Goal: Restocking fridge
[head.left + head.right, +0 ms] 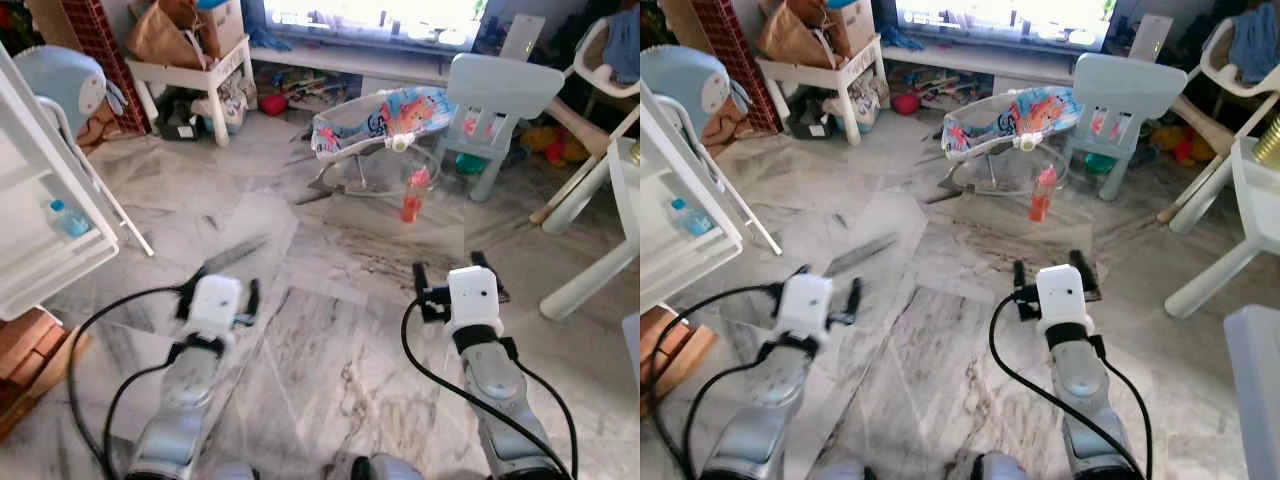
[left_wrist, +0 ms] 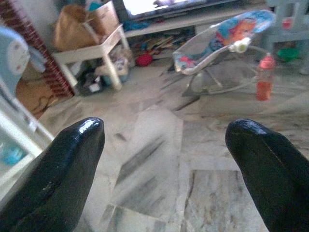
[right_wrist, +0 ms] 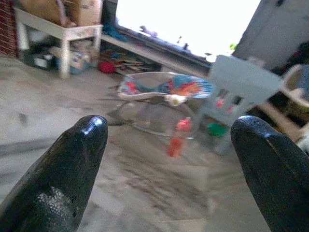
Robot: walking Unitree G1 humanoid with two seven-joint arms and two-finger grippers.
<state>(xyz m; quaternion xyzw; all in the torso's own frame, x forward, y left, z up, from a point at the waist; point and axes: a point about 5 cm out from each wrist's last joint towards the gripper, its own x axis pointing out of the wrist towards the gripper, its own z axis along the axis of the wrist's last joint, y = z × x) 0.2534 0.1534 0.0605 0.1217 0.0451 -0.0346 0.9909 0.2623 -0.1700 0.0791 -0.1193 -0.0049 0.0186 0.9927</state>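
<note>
Ahead, open marble floor (image 1: 330, 330), red bottle (image 1: 411, 205) standing

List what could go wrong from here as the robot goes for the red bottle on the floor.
1. The red bottle stands upright right beside the baby bouncer; an open right tool could tip it or snag the bouncer's frame.
2. The white table leg stands near the right arm's side and could be clipped.
</note>
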